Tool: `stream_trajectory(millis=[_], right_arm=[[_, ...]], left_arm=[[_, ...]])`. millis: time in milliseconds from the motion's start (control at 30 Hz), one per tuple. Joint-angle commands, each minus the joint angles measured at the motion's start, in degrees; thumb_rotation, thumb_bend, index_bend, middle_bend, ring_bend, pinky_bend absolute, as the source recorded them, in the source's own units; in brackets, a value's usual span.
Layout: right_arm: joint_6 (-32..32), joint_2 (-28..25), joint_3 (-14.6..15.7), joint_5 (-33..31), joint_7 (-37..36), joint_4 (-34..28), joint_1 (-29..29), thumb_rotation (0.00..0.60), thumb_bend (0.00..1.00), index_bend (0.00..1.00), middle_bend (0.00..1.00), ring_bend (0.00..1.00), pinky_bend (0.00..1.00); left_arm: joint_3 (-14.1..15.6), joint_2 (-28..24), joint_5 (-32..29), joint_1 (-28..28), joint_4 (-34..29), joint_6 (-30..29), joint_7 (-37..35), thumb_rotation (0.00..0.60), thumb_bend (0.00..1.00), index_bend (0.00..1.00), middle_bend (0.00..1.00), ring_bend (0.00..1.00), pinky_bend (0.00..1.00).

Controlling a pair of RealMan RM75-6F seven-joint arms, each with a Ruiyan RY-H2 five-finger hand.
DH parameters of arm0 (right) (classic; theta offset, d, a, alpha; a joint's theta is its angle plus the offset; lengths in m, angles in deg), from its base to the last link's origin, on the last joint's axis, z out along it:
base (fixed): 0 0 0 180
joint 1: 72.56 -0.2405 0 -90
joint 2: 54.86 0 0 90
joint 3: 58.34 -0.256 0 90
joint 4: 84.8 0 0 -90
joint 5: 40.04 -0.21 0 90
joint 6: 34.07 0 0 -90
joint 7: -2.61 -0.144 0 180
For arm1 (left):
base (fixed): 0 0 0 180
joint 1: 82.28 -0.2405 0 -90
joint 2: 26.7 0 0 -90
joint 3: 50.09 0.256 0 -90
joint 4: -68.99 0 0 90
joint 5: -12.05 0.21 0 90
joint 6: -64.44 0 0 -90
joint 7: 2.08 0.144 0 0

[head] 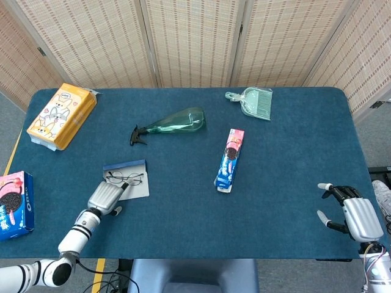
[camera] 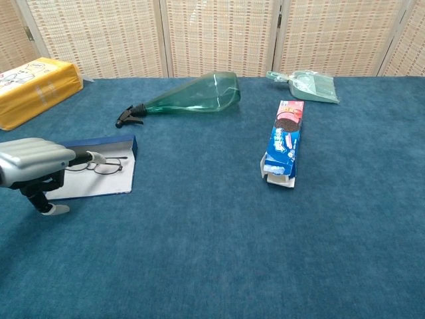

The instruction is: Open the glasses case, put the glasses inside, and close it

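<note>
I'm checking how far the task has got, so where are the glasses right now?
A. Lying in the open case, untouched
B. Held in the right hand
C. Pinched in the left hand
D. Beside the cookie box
A: the glasses lie in the open glasses case; the left hand sits at the case's near edge holding nothing, and the right hand is far off and empty.

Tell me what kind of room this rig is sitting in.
Probably a staged test or data-collection area, not a home: a table covered in blue cloth, woven folding screens closing it off behind, and unrelated props such as a spray bottle and a dustpan spread across it.
</note>
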State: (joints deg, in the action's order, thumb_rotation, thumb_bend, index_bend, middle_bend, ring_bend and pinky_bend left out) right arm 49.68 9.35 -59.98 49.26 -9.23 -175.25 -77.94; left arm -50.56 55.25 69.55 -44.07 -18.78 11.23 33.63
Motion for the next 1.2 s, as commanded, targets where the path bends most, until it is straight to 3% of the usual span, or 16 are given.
stream_trajectory(millis=[33,467,900,1200], right_arm=[[0.1,0.0,0.0,0.0,0.0,0.0,0.0,0.600,0.29,0.25,0.43,0.33,0.24],[0.2,0.0,0.0,-0.1,-0.2,0.2,0.2,0.600,0.29,0.25,0.43,0.33,0.24],[0.3,-0.1,0.1,-0.2,-0.1,0.1,0.4,0.600,0.29,0.25,0.43,0.33,0.24],[0.3,-0.2,0.1,-0.1,0.1,-0.2,0.4,0.600,0.29,0.25,0.43,0.33,0.24]], left_arm=[[-0.1,0.0,-0.4,0.1,0.1,0.1,-0.2,0.600,0.33,0.10,0.98,0.96,1.00],[-0.5,-1.4,0.7,0.1,-2.0,-1.6,-1.4,0.600,0.33,0.11,0.98,0.96,1.00],[0.0,0.2,-3.5,1.4,0.7,0.6,0.6,0.600,0.33,0.11,0.98,0.96,1.00],[-2.7,0.7,-0.5,0.7,2.8,-2.8,-4.3,0.600,0.33,0.13,0.98,0.96,1.00]])
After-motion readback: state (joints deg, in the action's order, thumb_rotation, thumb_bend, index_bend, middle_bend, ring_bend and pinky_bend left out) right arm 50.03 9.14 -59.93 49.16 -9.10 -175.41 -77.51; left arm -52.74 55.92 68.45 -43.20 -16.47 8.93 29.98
